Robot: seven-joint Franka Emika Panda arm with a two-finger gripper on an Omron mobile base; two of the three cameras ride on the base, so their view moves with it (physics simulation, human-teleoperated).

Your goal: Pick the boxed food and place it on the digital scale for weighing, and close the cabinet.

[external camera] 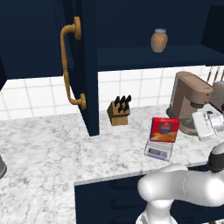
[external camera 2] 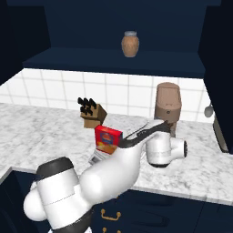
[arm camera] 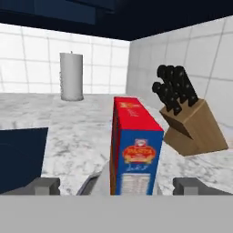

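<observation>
Two dark fingertips of the robot's gripper stand wide apart in the hand view, one on each side of the small upright cardboard box of food with its red front and blue sides, and neither touches it. The box stands on the small flat silver-grey digital scale, whose dark display strip faces the near edge of the white marbled counter. In the left base view the box's red front with the blue oval logo faces the camera, and it covers the far part of the scale's platform.

Just beyond and to the left of the box sits a tan wooden knife block with black handles, close to the white tiled wall. To the right of the scale is a brown coffee machine, with the arm's white wrist in front of it. A white paper-towel roll stands upright further along the counter in the hand view.

The tall dark navy wall cabinet hangs above the counter with its door swung open, the long curved brass handle on the door's face. On the cabinet's shelf stands a tan round jar with a grey lid.
</observation>
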